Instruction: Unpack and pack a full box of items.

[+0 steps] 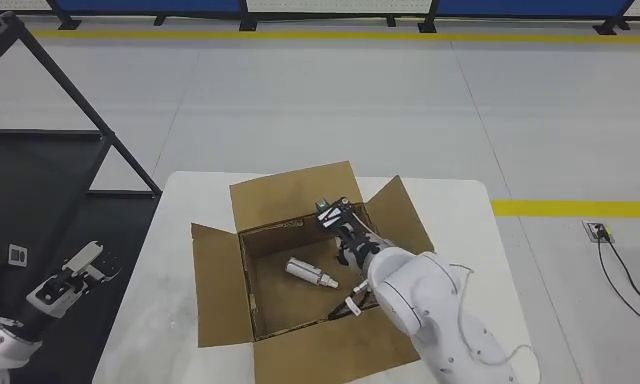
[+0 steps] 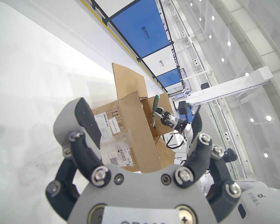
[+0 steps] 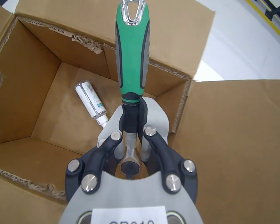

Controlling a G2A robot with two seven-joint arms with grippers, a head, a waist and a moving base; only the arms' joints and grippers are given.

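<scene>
1. Right gripper (image 3: 131, 115) has its fingers (image 3: 143, 109) clenched on the green-handled ratchet wrench (image 3: 132, 54) near its head, with the handle running straight out over the open cardboard box (image 3: 32, 75)
2. Left gripper (image 1: 85, 264), fingers spread and empty, is well apart

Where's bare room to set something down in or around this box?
Bare: the cardboard box floor between the white bottle and its left wall, and the white table beyond the left flap. Crowded: the far right corner, where the right gripper holds the green-handled ratchet.
</scene>
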